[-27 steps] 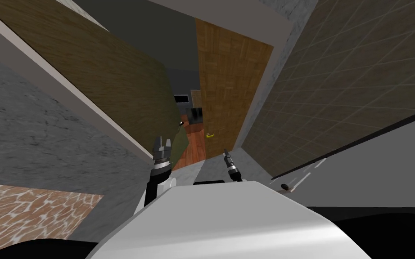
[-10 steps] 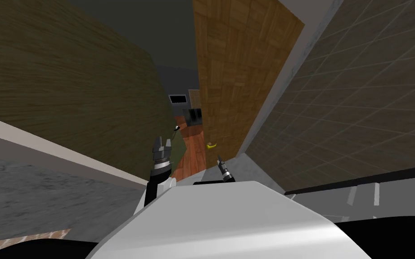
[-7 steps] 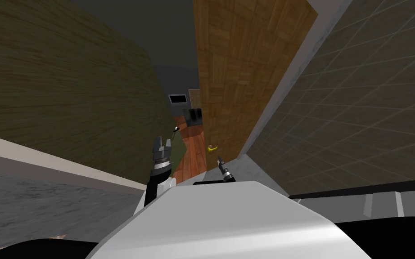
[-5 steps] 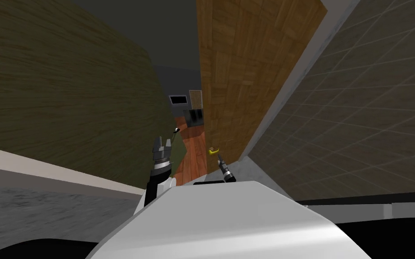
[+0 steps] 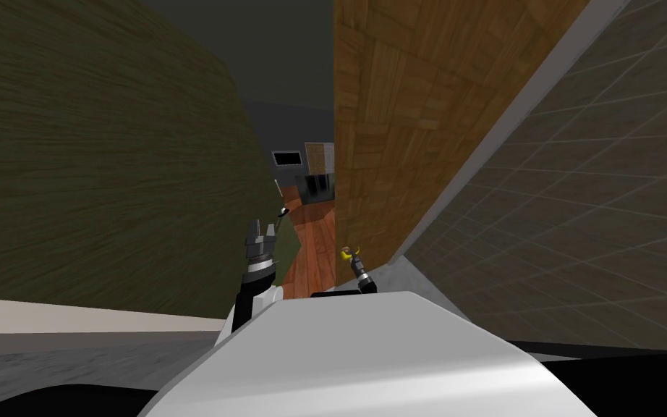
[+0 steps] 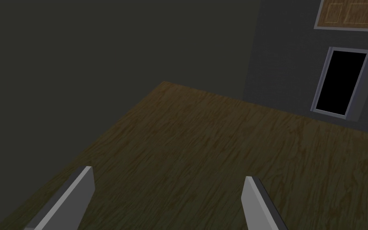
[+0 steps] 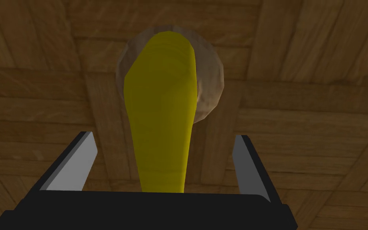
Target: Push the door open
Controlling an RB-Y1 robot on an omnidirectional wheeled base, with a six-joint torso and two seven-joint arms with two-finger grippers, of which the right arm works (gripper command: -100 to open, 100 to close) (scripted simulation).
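Right gripper (image 7: 163, 135): fingers spread, flanking yellow handle (image 7: 161, 108) on wooden door (image 7: 307, 100), not touching. Left gripper (image 6: 167, 173): fingers spread, holding nothing.

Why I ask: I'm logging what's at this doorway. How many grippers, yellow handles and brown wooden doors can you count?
grippers: 2, the left gripper and the right gripper
yellow handle: 1
brown wooden door: 1
total: 4
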